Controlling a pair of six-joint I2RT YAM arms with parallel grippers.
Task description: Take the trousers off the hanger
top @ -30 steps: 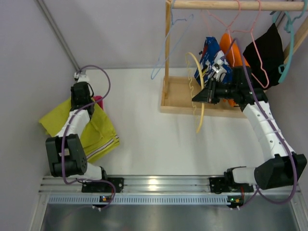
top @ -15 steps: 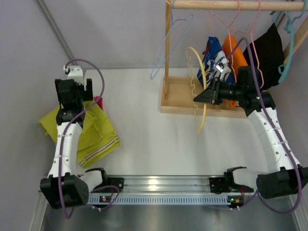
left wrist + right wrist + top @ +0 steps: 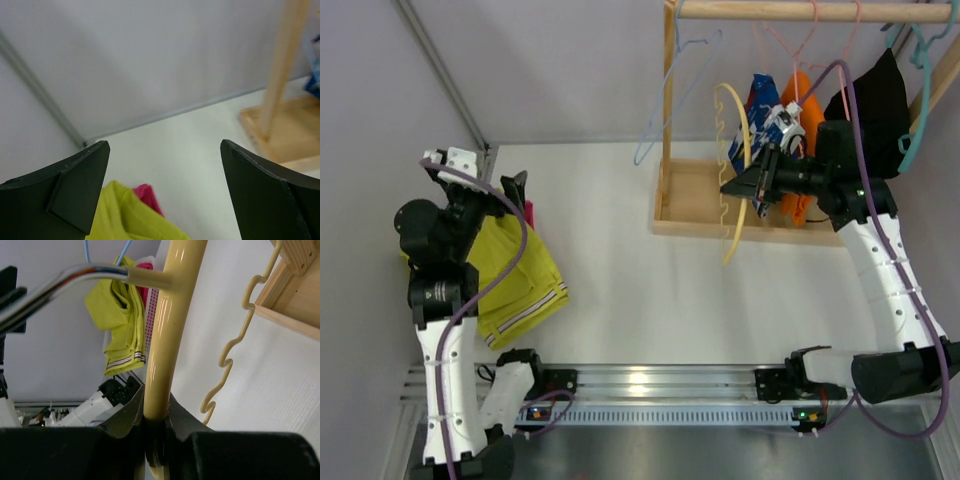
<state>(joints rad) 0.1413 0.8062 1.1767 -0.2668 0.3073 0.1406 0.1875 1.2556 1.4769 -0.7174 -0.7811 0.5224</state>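
The lime yellow-green trousers point(image 3: 525, 280) with a striped hem lie loose on the table at the left, on top of the magenta-pink trousers point(image 3: 527, 212), of which only a corner shows. My left gripper point(image 3: 508, 186) hangs open above their far end with nothing between its fingers. The left wrist view shows the lime trousers point(image 3: 125, 215) and the pink corner point(image 3: 146, 194) below the gripper point(image 3: 165, 150). My right gripper point(image 3: 760, 185) is shut on the bare yellow hanger point(image 3: 732, 245) beside the rack. In the right wrist view the hanger's bar point(image 3: 170, 315) is pinched in the gripper point(image 3: 156, 430).
A wooden rack stands at the back right, with a post point(image 3: 668, 100), a top rod point(image 3: 770, 10) and a base tray point(image 3: 695, 205). On it hang an empty blue wire hanger point(image 3: 655, 125), pink hangers point(image 3: 850, 110), a teal hanger point(image 3: 920, 100), and blue, orange and black garments.
My left gripper has opened and the left arm has lifted up and back off the lime trousers. My right gripper has carried the yellow hanger slightly up toward the rack.
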